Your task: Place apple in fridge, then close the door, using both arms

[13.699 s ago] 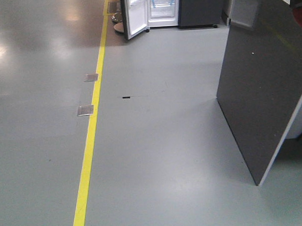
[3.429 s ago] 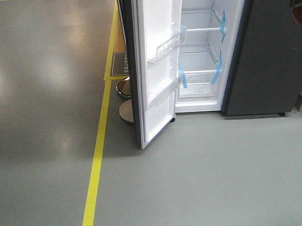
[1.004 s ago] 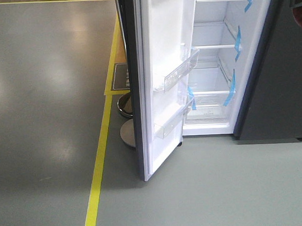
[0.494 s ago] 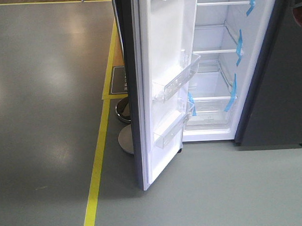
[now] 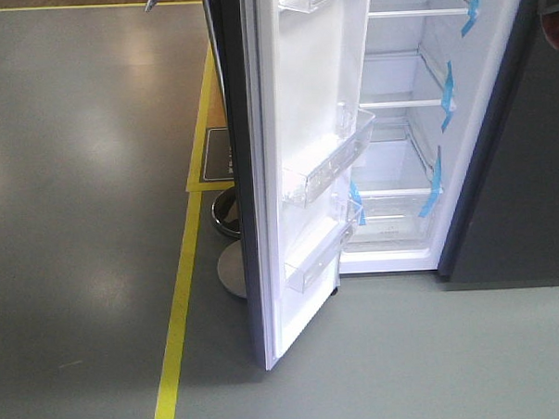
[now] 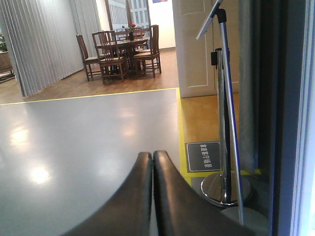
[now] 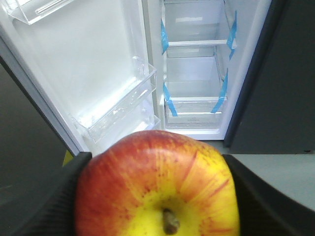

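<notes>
The right gripper (image 7: 156, 212) is clamped on the apple (image 7: 157, 167). Its black fingers (image 7: 47, 201) press the fruit from the left and the right, and the stem and yellow patch face the wrist camera. The apple is outside the fridge, in front of its open compartment. The left gripper (image 6: 151, 160) has its two fingers pressed tip to tip with nothing between them, and it hangs above the grey floor (image 6: 88, 137).

Beyond the apple the door (image 5: 307, 106) stands wide open, its white inner face turned toward the opening. It carries clear bins (image 5: 331, 159) one above another. Behind it the fridge (image 5: 401, 130) shows a white interior with glass shelves and strips of blue tape (image 5: 433, 192) along the side walls. A dark grey cabinet (image 5: 515, 190) adjoins the fridge on the right.

Left of the door a yellow line (image 5: 177, 307) runs along the floor. A chrome stand (image 6: 226, 182) rises just behind the door. Far off, a wooden dining table (image 6: 129, 44) with chairs (image 6: 112, 61) sits beside pale vertical blinds (image 6: 44, 44).
</notes>
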{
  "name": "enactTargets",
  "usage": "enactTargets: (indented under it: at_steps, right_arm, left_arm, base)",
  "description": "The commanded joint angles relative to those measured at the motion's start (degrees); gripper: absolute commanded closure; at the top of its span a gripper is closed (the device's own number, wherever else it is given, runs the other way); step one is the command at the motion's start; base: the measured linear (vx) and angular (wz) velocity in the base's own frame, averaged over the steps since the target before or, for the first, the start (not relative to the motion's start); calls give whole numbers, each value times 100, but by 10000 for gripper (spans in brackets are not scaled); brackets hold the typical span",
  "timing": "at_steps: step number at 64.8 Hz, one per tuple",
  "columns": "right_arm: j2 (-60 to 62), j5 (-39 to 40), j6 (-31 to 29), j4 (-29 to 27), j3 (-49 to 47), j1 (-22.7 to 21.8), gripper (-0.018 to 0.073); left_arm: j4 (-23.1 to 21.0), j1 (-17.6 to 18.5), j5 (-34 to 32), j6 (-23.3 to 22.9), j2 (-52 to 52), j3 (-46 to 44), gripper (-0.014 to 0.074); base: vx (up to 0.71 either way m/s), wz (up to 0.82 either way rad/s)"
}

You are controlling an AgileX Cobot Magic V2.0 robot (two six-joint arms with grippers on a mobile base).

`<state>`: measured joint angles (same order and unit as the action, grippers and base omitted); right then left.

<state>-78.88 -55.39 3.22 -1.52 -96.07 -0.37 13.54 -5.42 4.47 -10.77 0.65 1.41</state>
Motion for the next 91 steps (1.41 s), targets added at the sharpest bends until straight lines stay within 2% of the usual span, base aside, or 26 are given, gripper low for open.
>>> enactTargets:
  at_steps: [1,91]
  right_arm:
    - [168,418,4,11,-155,-10,457]
    - [168,417,4,11,-155,-10,457]
  left_arm:
    - [-46,32,-397,-55,90,164,602]
    - [-46,32,-397,-55,90,164,602]
  base:
    - [10,1]
    - [10,3]
